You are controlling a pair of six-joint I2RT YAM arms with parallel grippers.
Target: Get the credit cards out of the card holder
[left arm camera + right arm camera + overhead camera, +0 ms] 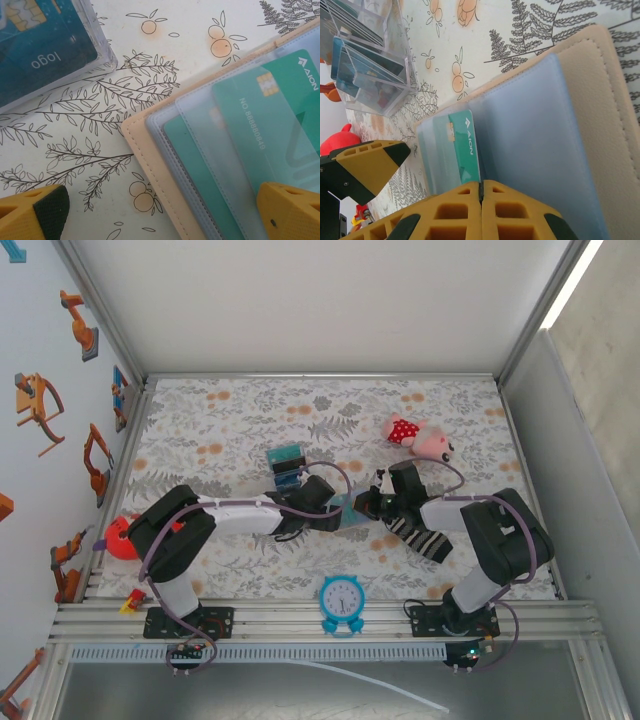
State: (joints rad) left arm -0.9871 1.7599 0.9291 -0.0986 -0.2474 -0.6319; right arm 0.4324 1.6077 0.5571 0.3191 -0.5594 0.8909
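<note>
On the floral worktop [230,420], a blue clock [343,602] stands at 6 o'clock. A pink plush toy [420,438] lies at 1 o'clock, a striped sock [420,538] at 4, and a red toy [118,537] at 8. A clear box [288,462] sits near the centre.

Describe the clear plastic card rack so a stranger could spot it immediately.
Start at the floral tablecloth and go to its middle, slightly left of centre. There sits a small clear plastic rack with blue cards standing in its slots. Unlike the flat tan card holder lying open next to it, it is see-through and boxy.
</note>
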